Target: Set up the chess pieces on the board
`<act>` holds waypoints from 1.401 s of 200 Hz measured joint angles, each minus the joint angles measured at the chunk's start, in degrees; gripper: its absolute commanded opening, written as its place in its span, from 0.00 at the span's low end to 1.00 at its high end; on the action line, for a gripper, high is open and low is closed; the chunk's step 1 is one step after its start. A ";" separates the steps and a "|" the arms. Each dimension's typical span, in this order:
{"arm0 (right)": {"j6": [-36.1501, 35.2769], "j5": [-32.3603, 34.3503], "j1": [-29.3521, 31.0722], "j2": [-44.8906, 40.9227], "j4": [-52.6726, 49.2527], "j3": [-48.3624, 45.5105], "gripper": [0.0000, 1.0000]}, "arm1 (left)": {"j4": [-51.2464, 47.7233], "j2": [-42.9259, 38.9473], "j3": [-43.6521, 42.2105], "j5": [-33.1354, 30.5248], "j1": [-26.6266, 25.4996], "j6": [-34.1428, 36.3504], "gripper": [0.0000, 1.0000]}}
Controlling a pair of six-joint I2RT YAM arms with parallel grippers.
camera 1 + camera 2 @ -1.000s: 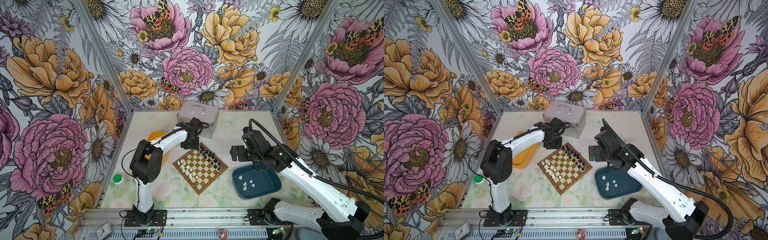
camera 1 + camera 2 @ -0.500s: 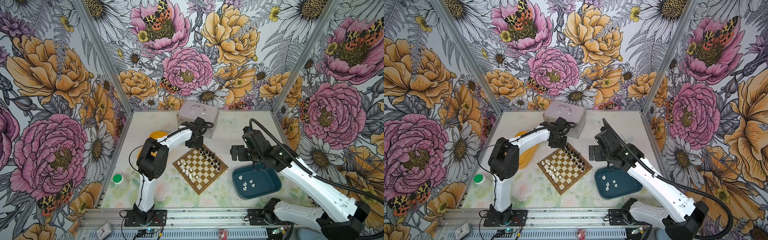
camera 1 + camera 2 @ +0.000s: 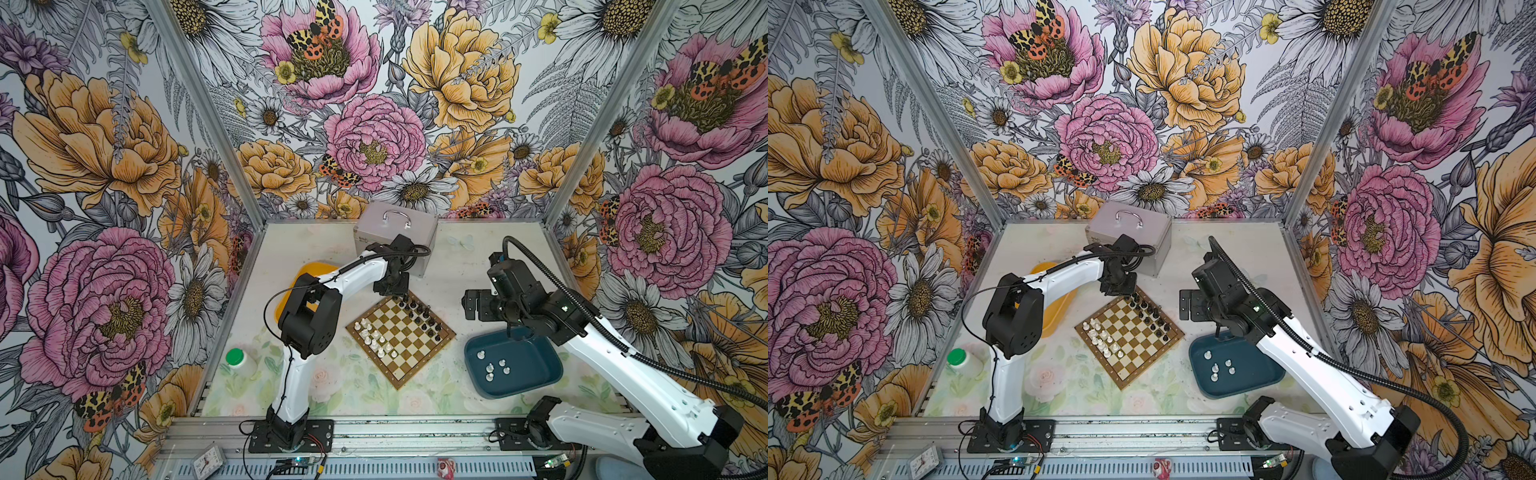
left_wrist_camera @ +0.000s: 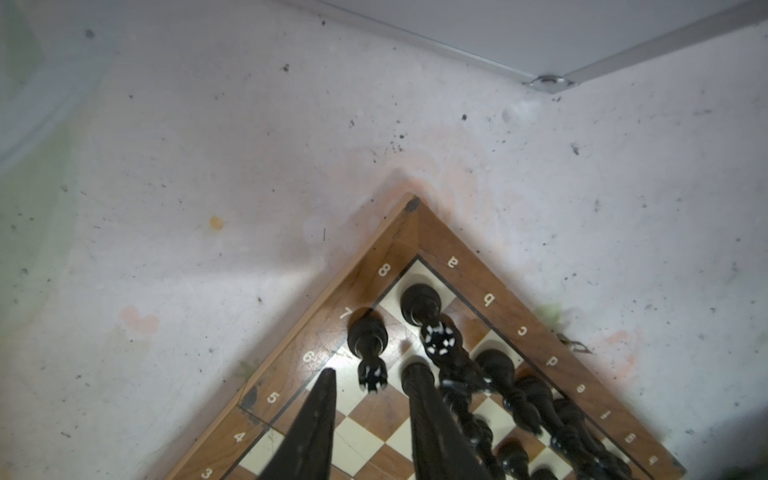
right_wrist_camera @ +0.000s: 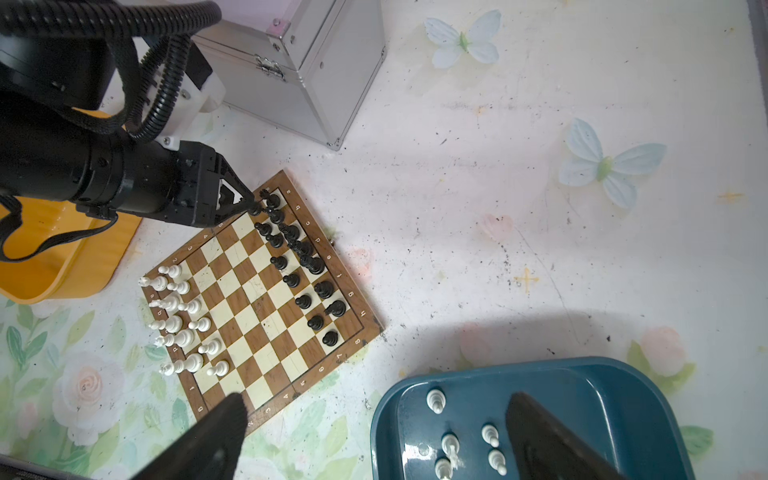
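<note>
left gripper (image 4: 372,370) is half open around a black piece (image 4: 368,337) at the board (image 4: 399,245) corner, no grip. right gripper (image 5: 374,440) wide open, empty.

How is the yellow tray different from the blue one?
In both top views the yellow tray sits left of the board, and the dark blue tray sits right of it. The dark blue tray holds five white pieces; the part of the yellow tray that shows has no pieces in it. Both are shallow, rounded trays lying on the table.
</note>
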 measured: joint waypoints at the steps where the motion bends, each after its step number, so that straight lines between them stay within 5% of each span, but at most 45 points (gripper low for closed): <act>1: 0.02 0.00 -0.02 0.00 0.00 0.00 0.99 | 0.00 0.02 0.00 0.00 0.00 0.00 0.30; 280: -0.68 -0.83 -3.13 -1.51 0.35 -0.61 1.00 | -0.04 2.58 1.03 -0.02 0.09 0.63 0.09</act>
